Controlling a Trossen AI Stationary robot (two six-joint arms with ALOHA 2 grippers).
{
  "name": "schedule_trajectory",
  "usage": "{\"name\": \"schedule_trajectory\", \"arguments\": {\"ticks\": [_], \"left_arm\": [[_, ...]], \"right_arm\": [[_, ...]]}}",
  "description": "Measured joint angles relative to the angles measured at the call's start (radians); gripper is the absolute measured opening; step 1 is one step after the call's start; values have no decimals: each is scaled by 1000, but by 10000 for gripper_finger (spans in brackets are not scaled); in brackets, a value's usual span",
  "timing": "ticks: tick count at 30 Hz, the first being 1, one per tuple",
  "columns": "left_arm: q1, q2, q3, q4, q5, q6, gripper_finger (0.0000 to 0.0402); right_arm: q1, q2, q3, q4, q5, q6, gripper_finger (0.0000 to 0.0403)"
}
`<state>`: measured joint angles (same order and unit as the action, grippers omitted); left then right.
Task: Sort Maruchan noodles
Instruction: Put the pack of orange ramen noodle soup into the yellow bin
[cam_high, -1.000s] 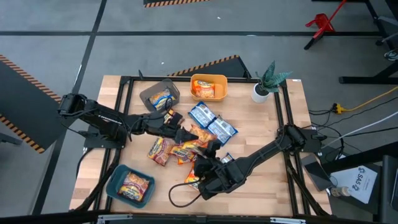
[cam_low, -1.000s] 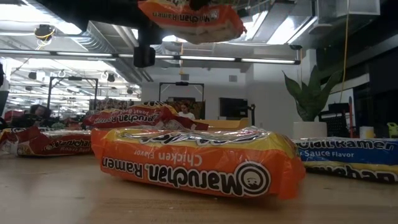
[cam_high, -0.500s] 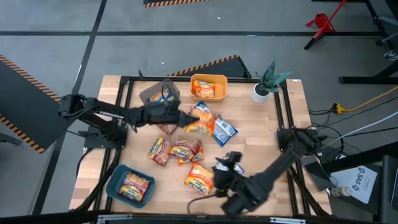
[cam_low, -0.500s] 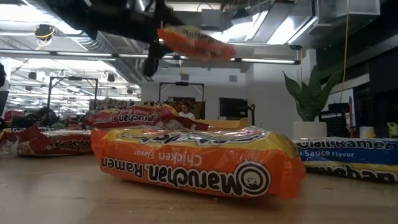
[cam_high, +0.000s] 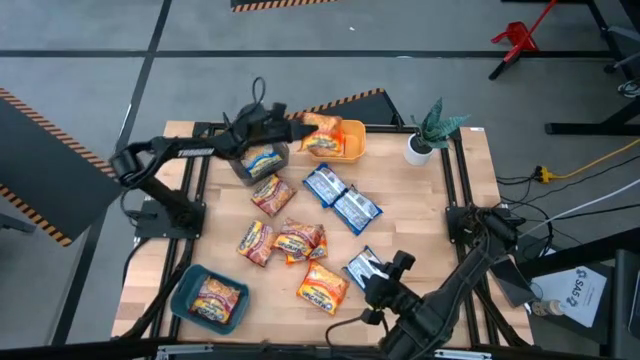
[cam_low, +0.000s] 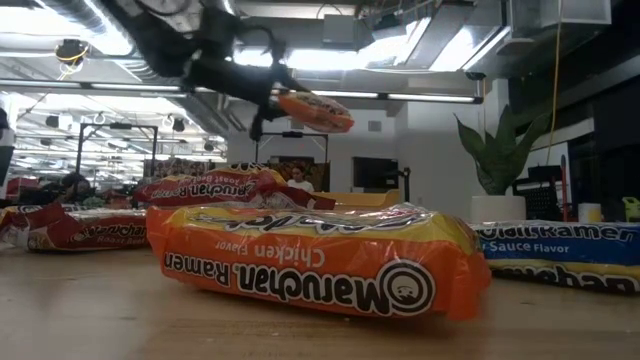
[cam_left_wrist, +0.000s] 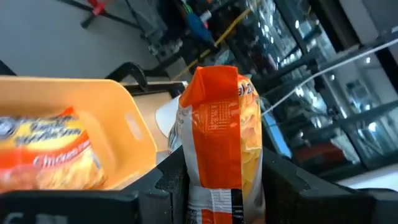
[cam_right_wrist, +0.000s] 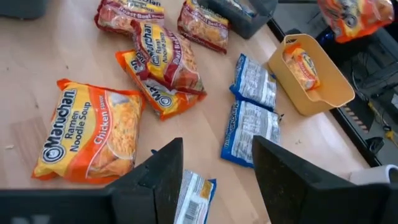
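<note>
Two blue packets (cam_high: 341, 199) (side by side) lie near yellow-orange bin (cam_high: 354, 149).

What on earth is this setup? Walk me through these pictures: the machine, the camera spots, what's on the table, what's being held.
Two dark robot arms work at a wooden table. One camera looks straight down, one sits at table height, and one rides on each wrist. Ramen packets lie scattered in the middle; a grey bin, a yellow bin and a teal bin each hold one already. The left gripper holds an orange packet over the yellow bin. The right gripper hangs open and empty near the front edge.
</note>
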<state>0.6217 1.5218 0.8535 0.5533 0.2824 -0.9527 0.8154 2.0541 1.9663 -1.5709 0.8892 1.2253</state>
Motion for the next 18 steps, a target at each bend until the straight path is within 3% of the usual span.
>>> {"name": "schedule_trajectory", "arguments": {"ticks": [9,18], "left_arm": [[76,300,266,-63,120,21,134],[101,445,290,-71,120,13,133]], "right_arm": [[-11,0,0,0,-36,10,176],[-11,0,0,0,-35,23,176]]}}
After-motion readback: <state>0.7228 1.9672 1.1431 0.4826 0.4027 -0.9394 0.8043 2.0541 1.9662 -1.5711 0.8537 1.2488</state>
